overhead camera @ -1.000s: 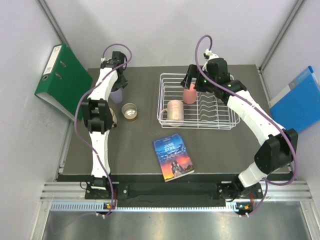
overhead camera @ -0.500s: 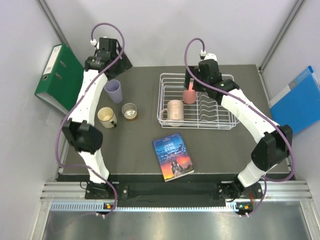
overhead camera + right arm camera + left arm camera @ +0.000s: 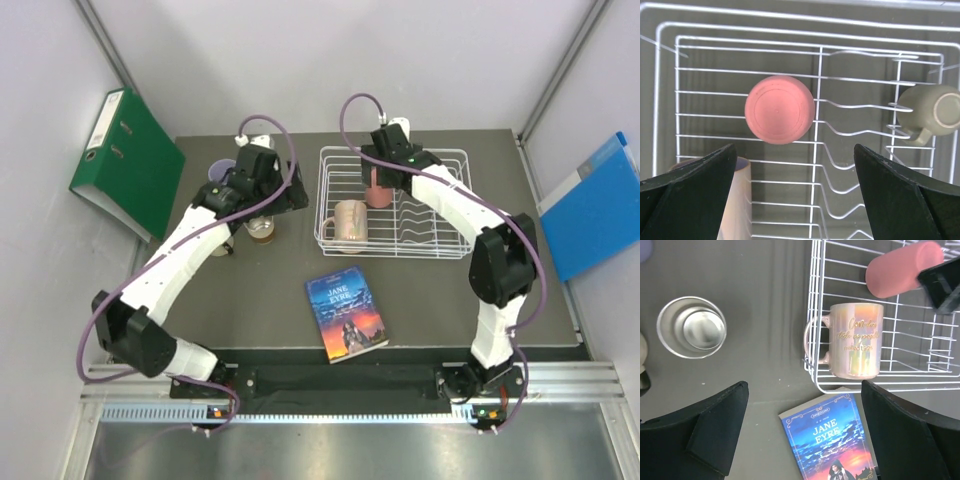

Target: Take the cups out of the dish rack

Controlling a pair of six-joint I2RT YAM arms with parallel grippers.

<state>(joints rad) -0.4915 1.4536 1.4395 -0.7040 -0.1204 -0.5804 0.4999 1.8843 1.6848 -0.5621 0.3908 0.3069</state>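
Note:
The white wire dish rack stands at the back right. A salmon-pink cup sits upside down in it, with a pale peach handled mug lying at the rack's front left corner. An olive handled mug rests among the prongs. My right gripper hangs open just above the salmon cup, touching nothing. My left gripper is open and empty over the table beside the rack's left rim. The lilac tumbler stands on the table, mostly hidden behind my left arm.
A clear glass stands on the table left of the rack. A Jane Eyre paperback lies near the front. A green binder leans at the far left and a blue folder at the far right.
My left gripper let go of the lilac tumbler, opened wide and swung right toward the rack. My right gripper came down to sit over the salmon cup.

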